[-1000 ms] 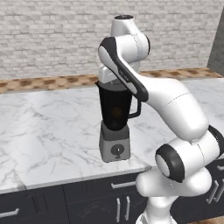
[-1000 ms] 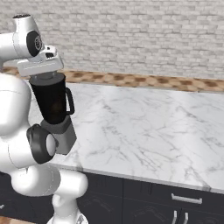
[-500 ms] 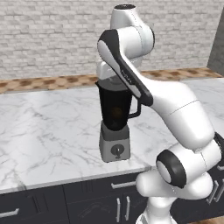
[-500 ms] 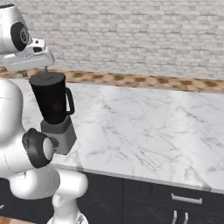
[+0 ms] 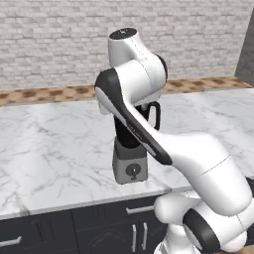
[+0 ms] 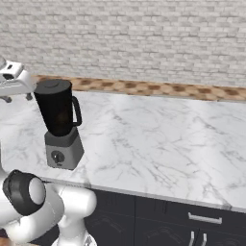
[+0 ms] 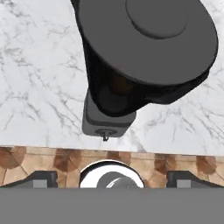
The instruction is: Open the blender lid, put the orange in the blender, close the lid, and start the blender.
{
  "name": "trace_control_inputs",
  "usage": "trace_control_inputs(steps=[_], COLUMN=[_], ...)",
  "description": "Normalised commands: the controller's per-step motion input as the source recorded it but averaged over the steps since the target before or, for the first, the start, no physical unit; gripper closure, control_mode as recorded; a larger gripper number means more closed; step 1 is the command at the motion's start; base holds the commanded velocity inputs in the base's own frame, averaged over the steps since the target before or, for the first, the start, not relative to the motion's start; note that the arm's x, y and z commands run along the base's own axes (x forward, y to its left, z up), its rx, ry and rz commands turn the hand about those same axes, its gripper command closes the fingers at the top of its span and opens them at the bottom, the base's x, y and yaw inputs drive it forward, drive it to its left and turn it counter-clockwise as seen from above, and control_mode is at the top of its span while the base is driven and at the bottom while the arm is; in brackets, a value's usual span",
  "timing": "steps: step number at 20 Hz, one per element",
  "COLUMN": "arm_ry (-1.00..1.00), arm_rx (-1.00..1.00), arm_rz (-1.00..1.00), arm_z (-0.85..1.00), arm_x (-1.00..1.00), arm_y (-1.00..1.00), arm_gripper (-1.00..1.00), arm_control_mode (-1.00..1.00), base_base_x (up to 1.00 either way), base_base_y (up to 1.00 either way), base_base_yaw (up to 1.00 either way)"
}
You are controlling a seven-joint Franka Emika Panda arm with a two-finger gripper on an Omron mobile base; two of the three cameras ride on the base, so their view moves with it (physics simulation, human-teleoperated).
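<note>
The gripper point(image 7: 111, 177) hangs to the side of the blender lid point(image 7: 148, 37) with its two tips spread wide and nothing between them. The lid sits flat on the jar of the blender point(image 6: 58, 122), near the front edge of the desk point(image 6: 158, 139). It looks stiff, light and smooth, so its raised centre knob is probably the surest place to pinch. The orange seems to be a dim warm patch inside the dark jar, though I cannot be sure. There is open desk on all sides for lifting, and the brick wall point(image 6: 144, 38) stands well behind.
</note>
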Motion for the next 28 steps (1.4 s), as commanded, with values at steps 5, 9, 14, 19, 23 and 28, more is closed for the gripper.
trace_control_inputs(steps=[5,9,14,19,23,28], arm_ry=[-0.14,-0.13,-0.15,-0.14,-0.09,-0.27], arm_rx=[0.00,0.00,0.00,0.00,0.00,-0.03], arm_rz=[-0.44,-0.54,-0.65,-0.69,-0.58,-0.38], arm_z=[-1.00,-0.99,-0.91,-0.82,-0.66,-0.46], arm_x=[-0.52,-0.29,-0.08,0.00,0.05,0.10], arm_y=[0.28,0.25,0.08,0.09,0.28,0.17], arm_gripper=[-1.00,-1.00,-1.00,-1.00,-1.00,-1.00], arm_control_mode=[-1.00,-1.00,-1.00,-1.00,-1.00,-1.00], base_base_x=[0.00,0.00,0.00,0.00,0.00,0.00], base_base_y=[0.00,0.00,0.00,0.00,0.00,0.00], base_base_yaw=[0.00,0.00,0.00,0.00,0.00,0.00])
